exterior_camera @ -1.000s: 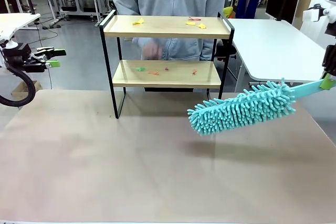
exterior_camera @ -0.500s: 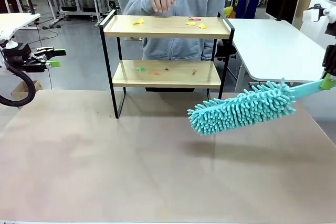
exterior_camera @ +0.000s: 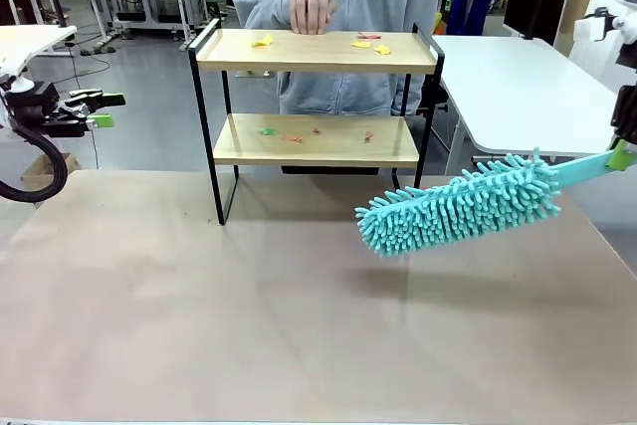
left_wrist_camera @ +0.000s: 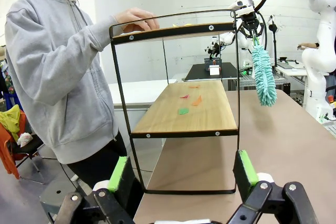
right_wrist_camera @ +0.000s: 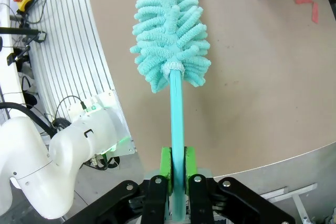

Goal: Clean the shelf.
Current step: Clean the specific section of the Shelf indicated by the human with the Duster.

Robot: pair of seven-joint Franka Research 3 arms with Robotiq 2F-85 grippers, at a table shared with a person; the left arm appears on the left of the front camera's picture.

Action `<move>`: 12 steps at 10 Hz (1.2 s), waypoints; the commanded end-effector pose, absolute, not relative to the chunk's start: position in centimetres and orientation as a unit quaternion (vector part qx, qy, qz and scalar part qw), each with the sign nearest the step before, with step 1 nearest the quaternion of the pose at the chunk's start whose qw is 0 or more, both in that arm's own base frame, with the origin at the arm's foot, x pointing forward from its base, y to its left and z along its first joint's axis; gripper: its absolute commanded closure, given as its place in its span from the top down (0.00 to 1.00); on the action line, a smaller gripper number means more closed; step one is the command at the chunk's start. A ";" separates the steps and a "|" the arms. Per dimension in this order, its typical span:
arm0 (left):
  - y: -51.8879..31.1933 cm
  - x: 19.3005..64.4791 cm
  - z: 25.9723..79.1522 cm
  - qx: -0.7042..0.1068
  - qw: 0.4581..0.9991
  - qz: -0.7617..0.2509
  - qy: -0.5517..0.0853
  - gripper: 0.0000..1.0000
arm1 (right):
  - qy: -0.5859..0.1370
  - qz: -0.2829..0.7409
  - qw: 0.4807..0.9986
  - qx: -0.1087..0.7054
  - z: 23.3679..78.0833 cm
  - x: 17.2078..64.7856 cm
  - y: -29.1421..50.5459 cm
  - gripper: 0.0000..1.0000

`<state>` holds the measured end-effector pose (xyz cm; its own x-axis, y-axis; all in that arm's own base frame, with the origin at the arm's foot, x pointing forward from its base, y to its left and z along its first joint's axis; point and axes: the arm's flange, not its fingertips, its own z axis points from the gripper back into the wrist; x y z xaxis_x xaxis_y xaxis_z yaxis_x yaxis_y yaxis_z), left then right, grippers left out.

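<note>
- Tan flat-topped desk point(exterior_camera: 199, 325): carries the shelf near its far edge.
- Two-tier shelf, light wood boards in a black metal frame point(exterior_camera: 317, 51): upright; a person's hand point(exterior_camera: 311, 5) at the top tier's far side.
- Teal fluffy duster point(exterior_camera: 458, 204): above the desk, right of the shelf, apart from it.
- Right end effector point(right_wrist_camera: 177, 162): clamped on the duster's handle.
- Left end effector point(left_wrist_camera: 181, 169): fingers wide apart, empty.
- Small coloured scraps point(exterior_camera: 263, 42): on both boards.

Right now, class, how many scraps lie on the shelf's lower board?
4: a green scrap nearest the left end, an orange scrap beside it, a red scrap near the middle, a second orange scrap farther right. Smaller bits may be hidden.
</note>
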<state>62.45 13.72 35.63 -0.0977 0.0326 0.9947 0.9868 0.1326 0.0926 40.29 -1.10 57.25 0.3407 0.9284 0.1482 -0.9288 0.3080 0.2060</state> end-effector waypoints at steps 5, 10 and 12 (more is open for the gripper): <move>13.7 62.3 35.9 -0.451 0.495 -0.481 -0.566 1.00 | -0.006 0.566 0.815 0.122 57.5 40.4 -1.2 0.13; 13.7 62.3 35.9 -0.451 0.495 -0.481 -0.566 1.00 | -0.044 0.583 0.799 0.141 59.5 38.8 1.7 0.13; 13.7 62.3 35.9 -0.451 0.495 -0.481 -0.566 1.00 | -0.082 0.576 0.799 0.150 61.4 37.3 4.4 0.13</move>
<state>62.45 13.71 35.63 -0.0977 0.0327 0.9947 0.9868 0.1325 0.0926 38.14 2.95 60.71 0.3004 0.9189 0.2558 -0.9501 0.2648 0.1647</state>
